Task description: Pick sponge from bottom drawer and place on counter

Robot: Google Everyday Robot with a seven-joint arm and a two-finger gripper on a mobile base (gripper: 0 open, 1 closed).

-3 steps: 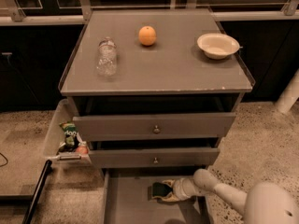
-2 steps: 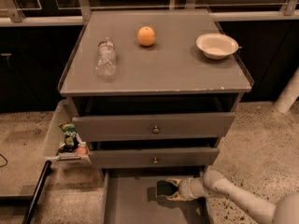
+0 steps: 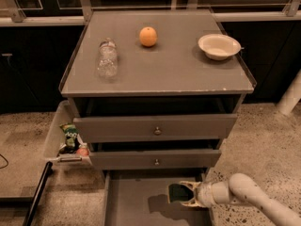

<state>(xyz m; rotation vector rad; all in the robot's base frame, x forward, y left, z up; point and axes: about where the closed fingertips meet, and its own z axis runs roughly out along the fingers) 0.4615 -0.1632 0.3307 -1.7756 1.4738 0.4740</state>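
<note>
The bottom drawer (image 3: 134, 204) is pulled open at the foot of the cabinet, a flat grey tray. My gripper (image 3: 181, 193) reaches in from the lower right and is shut on the sponge (image 3: 177, 192), whose dark green face shows between the pale fingers. The sponge is held a little above the drawer floor, with its shadow below it. The counter (image 3: 169, 69) is the grey cabinet top above, well away from the gripper.
On the counter lie a clear plastic bottle (image 3: 107, 58), an orange (image 3: 148, 36) and a white bowl (image 3: 219, 46). Two knobbed drawers (image 3: 156, 128) stand slightly open above the gripper. A side bin (image 3: 55, 131) at left holds a green snack packet (image 3: 70, 135).
The arm has drawn back to the right and lifted, with the sponge in the gripper. The view has not shifted. The items on the counter have not moved.
</note>
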